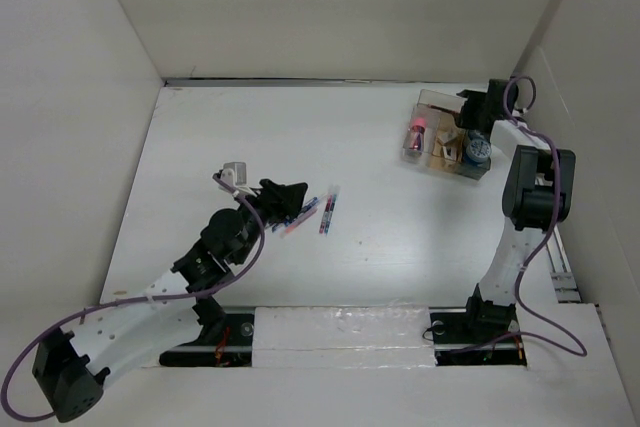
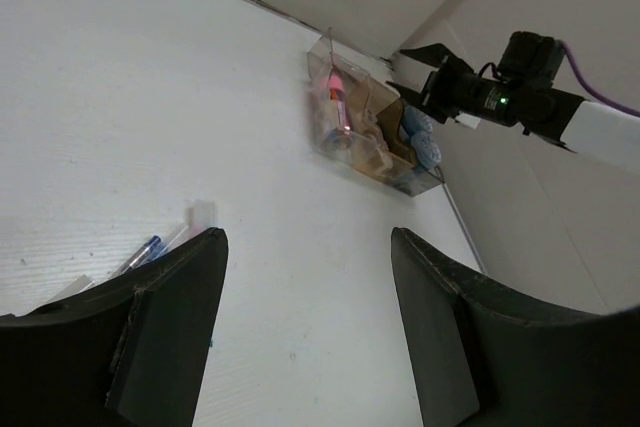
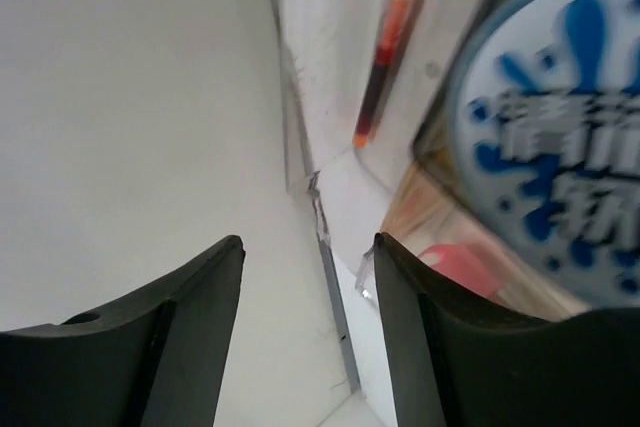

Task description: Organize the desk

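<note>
White wall panels box in the large flat white matte desk [image 1: 400, 247]. Left gripper [image 2: 310, 242] hovers wide and empty above thin blue-and-red pens [image 1: 326, 210] lying loose mid-desk, likely lined up for a pick. Right gripper [image 3: 308, 247] hangs parted, holding nothing, over the clear plastic compartmented tray [image 1: 430, 97] at the far right corner.

The tabletop [image 1: 400, 247] is a large, flat, matte white rectangle. It lies level and fills most of the top view, closed in by upright white panels [image 1: 330, 7] along its left, far and right sides. A few pens [image 1: 322, 213] lie loose on it a little left of its middle, and a small clear compartmented tray [image 1: 445, 137] holding small items sits near its far right corner, close to the right panel.
</note>
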`<state>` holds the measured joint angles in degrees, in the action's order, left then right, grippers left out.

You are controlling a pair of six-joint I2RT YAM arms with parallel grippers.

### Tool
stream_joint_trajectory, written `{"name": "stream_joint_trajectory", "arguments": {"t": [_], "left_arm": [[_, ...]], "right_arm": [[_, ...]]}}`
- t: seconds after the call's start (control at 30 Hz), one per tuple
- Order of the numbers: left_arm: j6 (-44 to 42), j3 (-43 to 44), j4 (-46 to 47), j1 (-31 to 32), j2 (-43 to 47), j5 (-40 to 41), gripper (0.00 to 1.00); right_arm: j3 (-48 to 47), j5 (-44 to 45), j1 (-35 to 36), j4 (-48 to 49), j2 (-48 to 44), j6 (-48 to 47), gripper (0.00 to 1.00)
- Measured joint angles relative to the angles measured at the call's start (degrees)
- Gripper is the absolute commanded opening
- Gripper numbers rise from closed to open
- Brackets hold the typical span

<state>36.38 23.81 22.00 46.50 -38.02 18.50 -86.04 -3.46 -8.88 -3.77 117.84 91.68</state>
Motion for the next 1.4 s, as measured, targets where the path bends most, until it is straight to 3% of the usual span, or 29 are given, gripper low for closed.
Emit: {"name": "stream_joint_trajectory", "arguments": {"t": [0.13,0.17,0.23,0.27,0.4,0.5,0.53,0.57,0.63,0.7,0.73,0.77,0.9,1.0,1.03,1.4], "left_arm": [[-0.37,0.00,0.02,0.00,-1.88,0.70,0.63],[-0.42,0.00,0.02,0.00,-2.36,0.96,0.63],[-0.52,0.00,0.04,0.00,-3.23,1.57,0.63],[-0.55,0.00,0.04,0.00,-3.54,1.88,0.63],[-0.46,0.00,0.07,0.00,-3.78,3.91,0.63],[0.26,-0.50,0.15,0.00,-2.56,6.19,0.65],[0.61,-1.01,0.33,0.00,-1.84,7.04,0.65],[0.85,-1.53,0.42,0.00,-1.14,7.69,0.65],[1.25,-2.36,0.42,0.00,0.09,9.09,0.65],[1.42,-2.60,0.39,0.00,0.72,9.94,0.65],[1.44,-2.60,0.44,0.00,0.87,10.27,0.65],[1.46,-2.60,0.46,0.00,1.01,10.54,0.65],[1.62,-2.60,0.31,0.00,1.03,10.95,0.65],[1.62,-2.60,0.33,0.00,0.98,10.95,0.65],[1.62,-2.60,0.33,0.00,0.94,10.95,0.65],[1.55,-2.60,0.02,0.00,-1.29,10.47,0.65]], "right_arm": [[3.91,0.92,2.51,4.63,-4.96,-3.67,0.29],[6.64,1.05,4.09,7.02,-7.54,-5.27,0.12],[12.35,1.51,8.04,10.86,-13.14,-8.70,0.01],[14.88,1.81,10.86,12.35,-15.85,-10.91,0.00],[23.78,4.87,27.32,17.09,-23.12,-19.50,0.00],[26.71,7.89,40.35,14.95,-23.65,-25.33,0.01],[27.47,9.29,44.13,13.27,-23.65,-27.08,0.06],[28.26,10.62,47.06,11.82,-23.80,-28.55,0.27],[30.93,13.77,51.41,8.81,-25.14,-31.21,0.43],[33.75,16.44,52.87,4.55,-27.69,-33.44,0.46],[34.67,17.49,52.83,2.67,-28.85,-34.45,0.43],[35.06,18.60,52.74,0.96,-29.66,-35.36,0.31],[33.18,22.34,52.92,-4.02,-28.48,-38.12,0.22],[28.92,23.34,54.66,-6.54,-23.71,-40.39,0.29],[27.06,23.39,56.00,-6.97,-21.40,-41.64,0.41],[21.53,22.99,57.55,-8.87,-15.56,-45.97,0.39]]}}
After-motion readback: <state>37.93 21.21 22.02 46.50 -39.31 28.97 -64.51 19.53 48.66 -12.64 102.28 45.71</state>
